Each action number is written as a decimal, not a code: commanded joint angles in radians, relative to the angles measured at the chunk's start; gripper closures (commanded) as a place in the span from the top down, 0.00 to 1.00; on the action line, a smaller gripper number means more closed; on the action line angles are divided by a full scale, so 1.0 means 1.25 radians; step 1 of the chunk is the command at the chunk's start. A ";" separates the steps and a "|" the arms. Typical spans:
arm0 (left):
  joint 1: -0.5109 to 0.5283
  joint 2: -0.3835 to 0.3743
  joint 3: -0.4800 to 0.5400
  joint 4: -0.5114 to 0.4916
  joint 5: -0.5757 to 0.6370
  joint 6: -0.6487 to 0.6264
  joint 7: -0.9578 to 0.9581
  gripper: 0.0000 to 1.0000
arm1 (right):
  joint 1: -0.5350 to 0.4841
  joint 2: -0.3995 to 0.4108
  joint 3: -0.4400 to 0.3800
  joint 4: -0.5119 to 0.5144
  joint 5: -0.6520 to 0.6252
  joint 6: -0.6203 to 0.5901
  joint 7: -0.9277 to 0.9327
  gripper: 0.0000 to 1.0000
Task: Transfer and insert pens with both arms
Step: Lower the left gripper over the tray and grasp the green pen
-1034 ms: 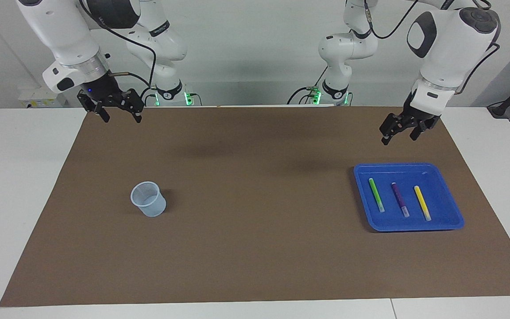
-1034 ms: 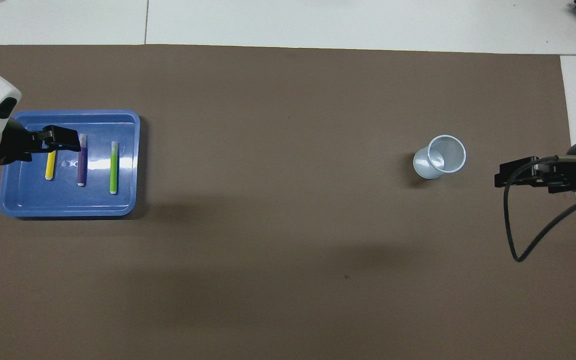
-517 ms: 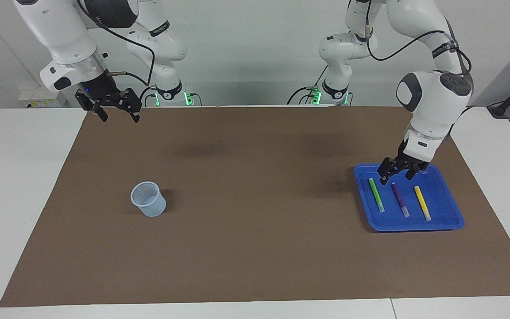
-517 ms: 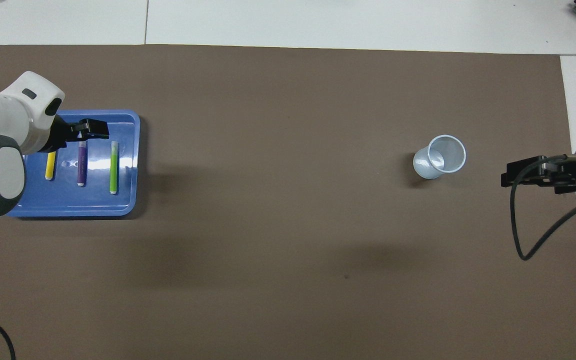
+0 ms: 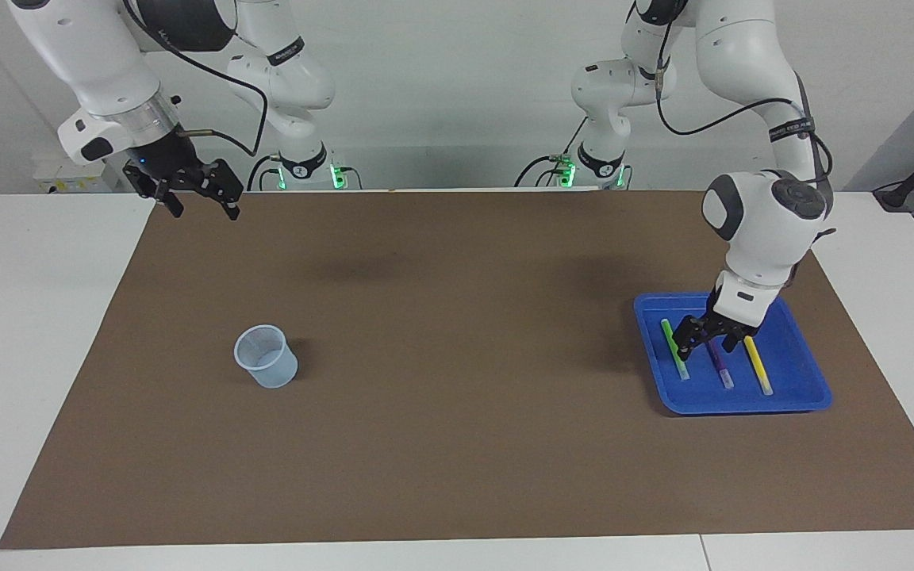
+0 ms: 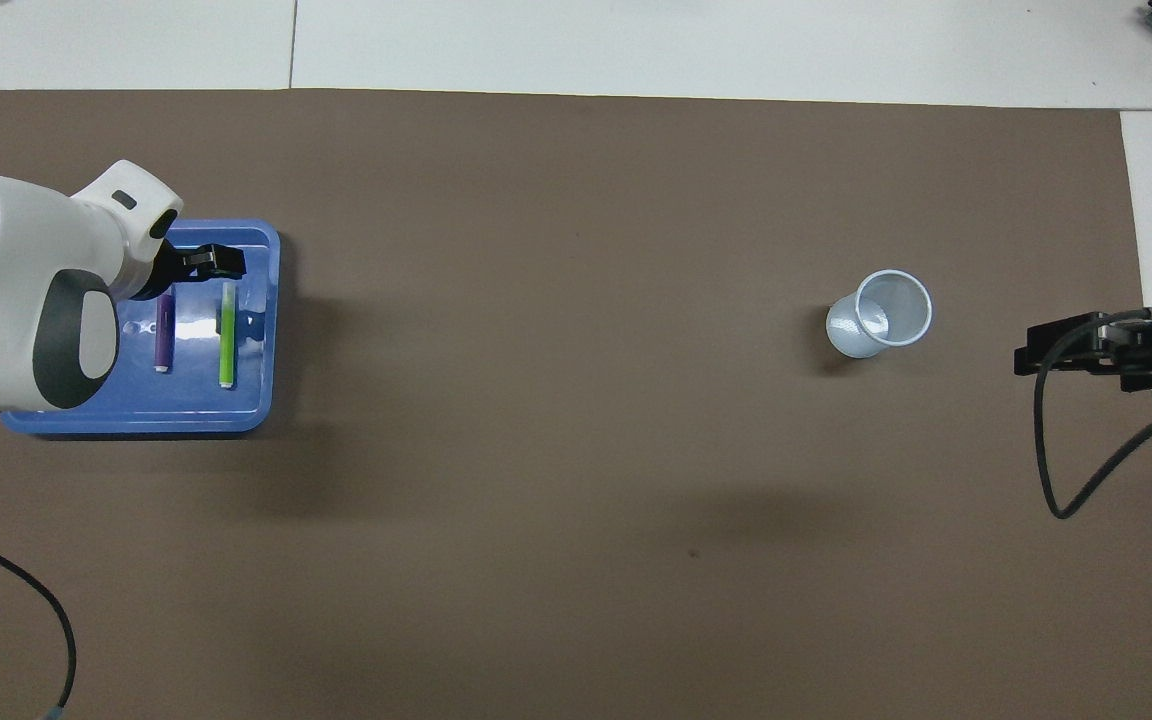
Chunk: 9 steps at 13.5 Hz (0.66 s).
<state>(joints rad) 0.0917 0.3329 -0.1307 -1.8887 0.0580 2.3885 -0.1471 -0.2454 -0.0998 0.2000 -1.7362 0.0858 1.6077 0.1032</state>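
Three pens lie side by side in a blue tray (image 5: 798,396) at the left arm's end of the table: green (image 5: 674,349), purple (image 5: 720,369) and yellow (image 5: 758,365). My left gripper (image 5: 707,346) is open and a little above the pens in the tray. In the overhead view the green (image 6: 227,335) and purple (image 6: 163,340) pens show, and the left arm hides the yellow one. My right gripper (image 5: 201,208) is open, empty and raised over the mat's corner by its base.
A pale translucent cup (image 5: 266,357) stands upright on the brown mat (image 5: 457,444) toward the right arm's end, also seen in the overhead view (image 6: 881,312). A black cable (image 6: 1066,480) hangs from the right wrist.
My left gripper has come down and now hovers a little above the pens in the tray. The right gripper has drifted slightly outward. The pens and cup have not moved.
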 commanded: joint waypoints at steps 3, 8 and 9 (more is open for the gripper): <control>0.001 0.005 -0.002 -0.023 0.014 0.012 0.004 0.91 | -0.023 -0.031 0.000 -0.022 -0.021 -0.015 -0.027 1.00; 0.004 0.000 -0.001 -0.067 0.014 0.022 0.007 0.91 | -0.071 -0.042 -0.025 -0.019 -0.020 -0.029 -0.361 1.00; 0.004 -0.001 -0.001 -0.071 0.014 0.023 0.007 0.91 | -0.071 -0.047 -0.026 -0.014 -0.020 -0.029 -0.361 1.00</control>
<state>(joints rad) 0.0918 0.3473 -0.1317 -1.9430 0.0589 2.3905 -0.1468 -0.3209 -0.1238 0.1650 -1.7392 0.0835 1.5866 -0.2872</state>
